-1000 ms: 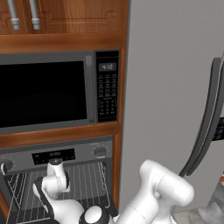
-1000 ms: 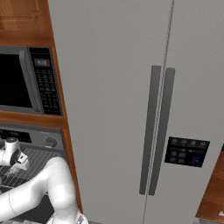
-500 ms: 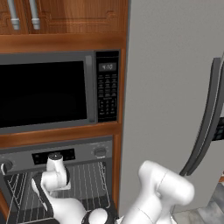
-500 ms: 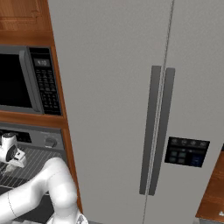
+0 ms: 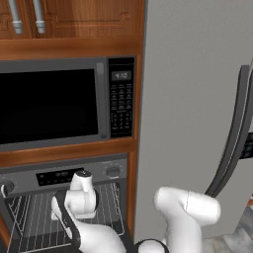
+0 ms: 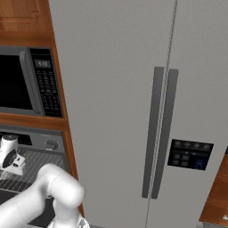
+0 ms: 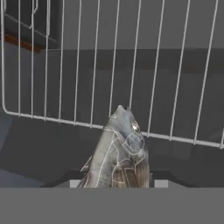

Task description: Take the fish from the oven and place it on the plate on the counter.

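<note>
The oven [image 5: 59, 175] stands open below the microwave, its wire racks [image 7: 131, 65] showing. My gripper [image 7: 117, 183] reaches down into the cavity, and the white hand [image 5: 81, 197] shows in front of the control panel, also at the left edge of the right base view [image 6: 10, 155]. The fish [image 7: 119, 148], small, dark grey and pale-eyed, sticks up from between my fingers with its head toward the rack's front wire. My jaws are shut on its body, and the fingertips are mostly hidden. The plate and the counter are out of view.
A black-windowed microwave [image 5: 49, 104] with a keypad sits right above the oven. A tall grey fridge [image 6: 133, 111] with long dark handles stands to the right, close to my arm. Wood cabinet doors [image 5: 84, 17] hang above.
My hand has risen a little and shifted slightly right inside the oven opening. The jaws have narrowed slightly.
</note>
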